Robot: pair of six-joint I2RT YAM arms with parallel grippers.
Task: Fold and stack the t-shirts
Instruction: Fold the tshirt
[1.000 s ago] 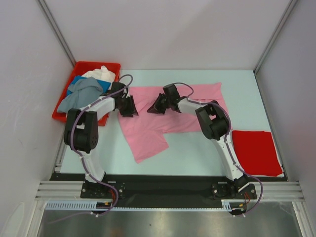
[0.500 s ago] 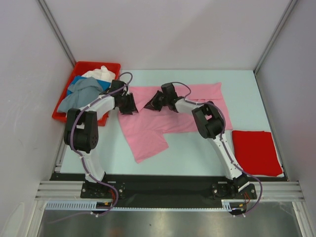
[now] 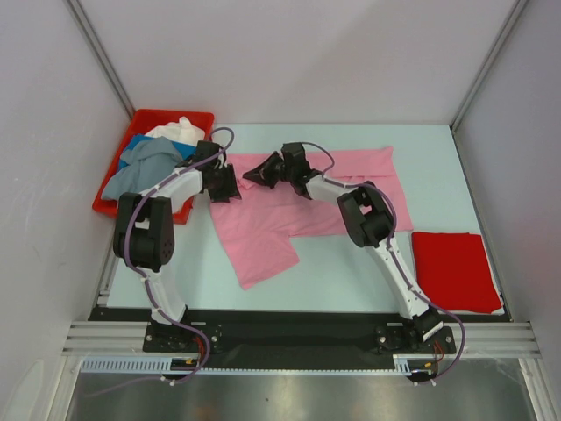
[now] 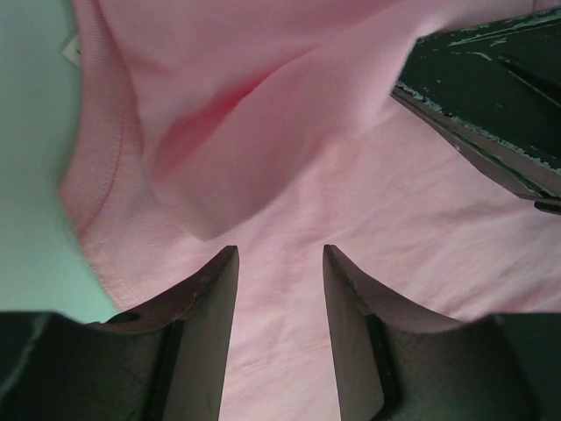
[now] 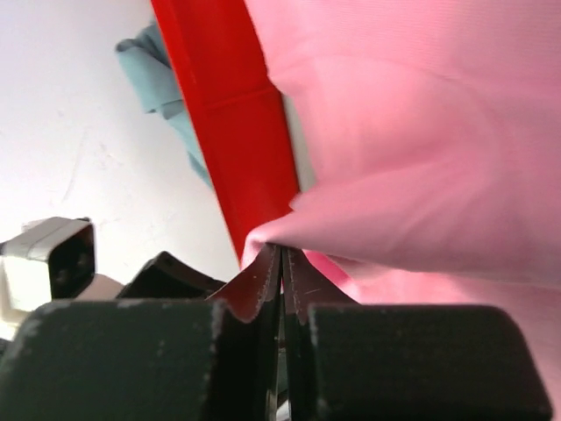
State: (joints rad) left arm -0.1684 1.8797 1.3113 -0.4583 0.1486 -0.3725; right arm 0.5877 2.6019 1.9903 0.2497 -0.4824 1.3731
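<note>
We see the light pink soft cloth t-shirt (image 3: 263, 237) spread on the pale green desk (image 3: 351, 267), right pincer (image 5: 281, 259) clamped on a thin pinch of its far-left edge, left pincer (image 4: 279, 254) apart over the cloth beside it, so the pinch may slip and skew the fold.

The right claw (image 3: 252, 176) has pulled the pink t-shirt (image 3: 263, 237) corner leftward.
</note>
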